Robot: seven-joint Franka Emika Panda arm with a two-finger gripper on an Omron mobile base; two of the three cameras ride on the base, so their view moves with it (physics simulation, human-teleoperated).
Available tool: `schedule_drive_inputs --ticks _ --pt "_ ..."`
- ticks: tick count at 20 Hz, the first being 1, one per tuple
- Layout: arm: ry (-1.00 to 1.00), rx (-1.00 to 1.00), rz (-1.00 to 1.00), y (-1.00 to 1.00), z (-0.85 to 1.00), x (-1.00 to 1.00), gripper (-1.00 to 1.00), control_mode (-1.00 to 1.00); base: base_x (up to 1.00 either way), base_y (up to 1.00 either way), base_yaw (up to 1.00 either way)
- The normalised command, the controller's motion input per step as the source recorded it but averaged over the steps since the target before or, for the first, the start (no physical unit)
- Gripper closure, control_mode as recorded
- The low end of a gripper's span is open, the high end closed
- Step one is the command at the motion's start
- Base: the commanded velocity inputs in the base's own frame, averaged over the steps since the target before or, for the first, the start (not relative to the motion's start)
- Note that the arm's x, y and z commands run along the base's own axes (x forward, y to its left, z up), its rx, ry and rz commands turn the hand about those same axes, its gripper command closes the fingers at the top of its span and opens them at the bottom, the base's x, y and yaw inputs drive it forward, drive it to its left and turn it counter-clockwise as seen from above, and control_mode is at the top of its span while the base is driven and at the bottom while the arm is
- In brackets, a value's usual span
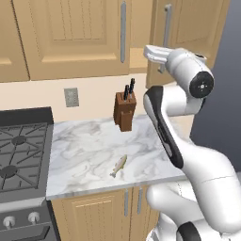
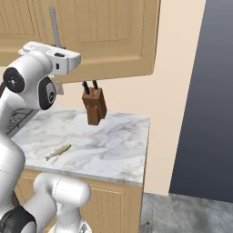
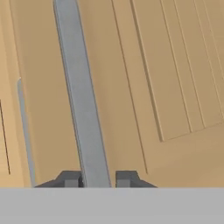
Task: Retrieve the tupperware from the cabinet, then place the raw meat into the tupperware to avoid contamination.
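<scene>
On marble counter [image 1: 89, 150], raw meat [image 1: 119, 166] lying diagonally (tail toward front edge)

Cabinet [image 1: 70, 37] top cropped — handle [image 3: 81, 100] top end in view.

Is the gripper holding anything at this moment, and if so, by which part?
The gripper straddles the cabinet door's silver bar handle, one fingertip on each side, low on the bar. Whether it is actually clamped cannot be told.

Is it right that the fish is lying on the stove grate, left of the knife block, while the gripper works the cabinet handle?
Not quite: the fish lies on the marble counter, in front of the knife block, as the left base view shows. The gripper is at the cabinet handle.
</scene>
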Motion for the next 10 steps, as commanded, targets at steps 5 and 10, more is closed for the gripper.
schedule_drive_inputs --ticks 5,10 --pt "0.03 0.12 0.0 -0.56 0.09 -0.7 1.0 -1.0 0.0 0.0 0.0" --pt "0.03 0.12 0.0 -0.61 0.07 -0.65 1.0 -1.0 0.0 0.0 0.0"
